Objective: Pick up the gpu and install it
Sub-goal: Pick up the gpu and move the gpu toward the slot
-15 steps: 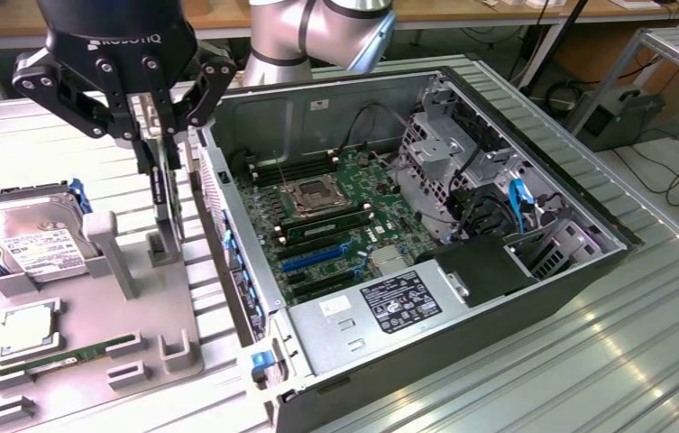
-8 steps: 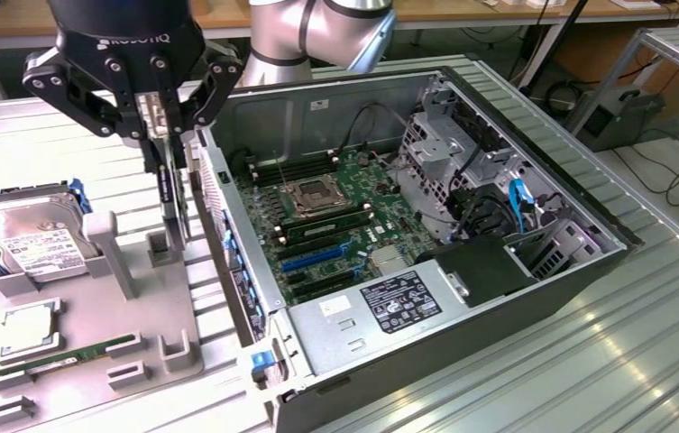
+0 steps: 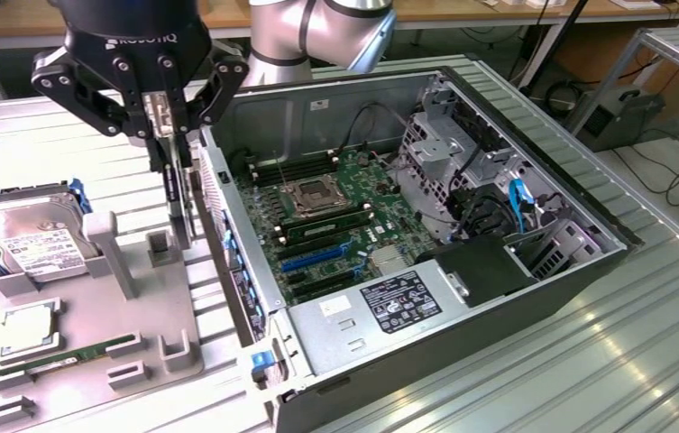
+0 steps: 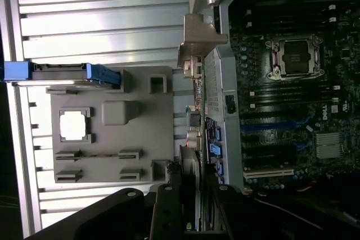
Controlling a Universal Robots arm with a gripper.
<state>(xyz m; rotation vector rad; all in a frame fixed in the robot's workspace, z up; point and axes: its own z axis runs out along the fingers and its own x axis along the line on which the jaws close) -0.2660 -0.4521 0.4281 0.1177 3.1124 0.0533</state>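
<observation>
Leaning at the exterior view's far left, a drive (image 3: 32, 239) in a blue carrier (image 3: 75, 192) is sitting in the grey tray (image 3: 177, 329). Below it in that view a square chip (image 3: 29, 329) is lying in its pocket, and a green stick (image 3: 68, 354) is standing on its long edge just beside it. Moving right, the gripper (image 3: 161, 126) is hanging over the tray's edge nearest the case (image 3: 532, 298), and it is clamping the gpu (image 3: 172, 194) by its upper edge. The gpu is hanging upright and edge-on, above the tray and just beside the case's side wall, outside the case; whether its lower end is touching the tray I cannot tell. In the wrist view the gpu (image 4: 194, 130) is running edge-on from the gripper (image 4: 191, 195) to its silver bracket (image 4: 199, 40), between tray (image 4: 157, 133) and case (image 4: 225, 82). Further right, the open case is showing the board (image 3: 345, 212) with a socket (image 3: 315, 194) and blue slots (image 3: 315, 257). The supply (image 3: 399, 302) is sitting below the board in that view, and a blue cable (image 3: 518, 203) is hanging by the drive cage (image 3: 435, 153) at the right.
</observation>
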